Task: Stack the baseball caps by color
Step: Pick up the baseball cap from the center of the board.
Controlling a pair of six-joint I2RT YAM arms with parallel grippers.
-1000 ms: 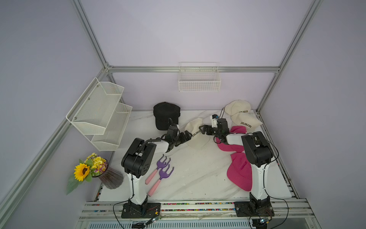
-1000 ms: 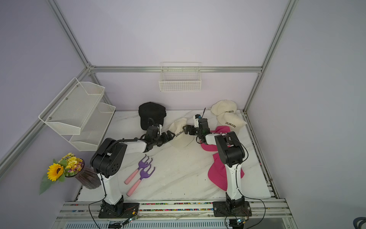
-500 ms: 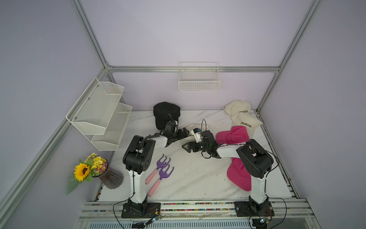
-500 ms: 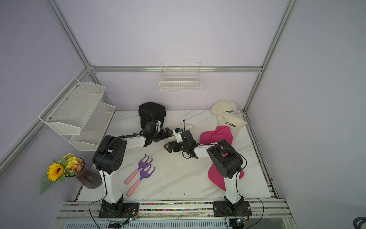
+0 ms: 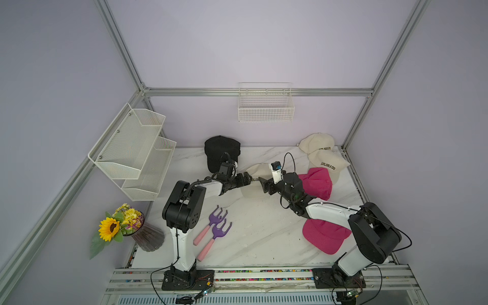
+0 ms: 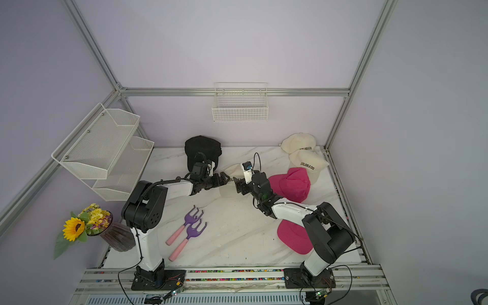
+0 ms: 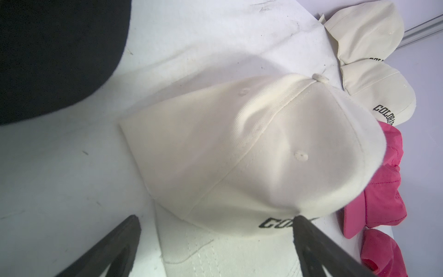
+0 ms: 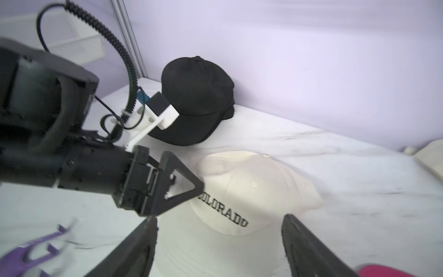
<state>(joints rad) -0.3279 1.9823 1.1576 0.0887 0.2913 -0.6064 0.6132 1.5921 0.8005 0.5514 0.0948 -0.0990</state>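
Note:
A cream baseball cap (image 5: 252, 194) with black "COLORADO" lettering lies in the middle of the marble table (image 5: 253, 237), shown close in both wrist views (image 7: 239, 156) (image 8: 259, 187). My left gripper (image 5: 247, 178) (image 7: 215, 218) is open at its left side, jaws straddling the brim. My right gripper (image 5: 262, 184) (image 8: 220, 218) is open at the brim from the other side, nothing pinched. Black caps (image 5: 221, 151) sit stacked at the back. Two cream caps (image 5: 326, 162) overlap in the back right corner. One pink cap (image 5: 317, 183) lies behind my right arm, another (image 5: 324, 237) under it.
Two purple hand rakes with pink handles (image 5: 212, 231) lie front left. A vase of flowers (image 5: 124, 227) stands off the table's left edge, below a white mesh shelf (image 5: 132, 150). A wire basket (image 5: 265, 105) hangs on the back wall.
My right arm has risen higher and its gripper swung left past the middle cream cap, then back to its brim. The pink cap behind it came further into view. My left gripper has barely moved.

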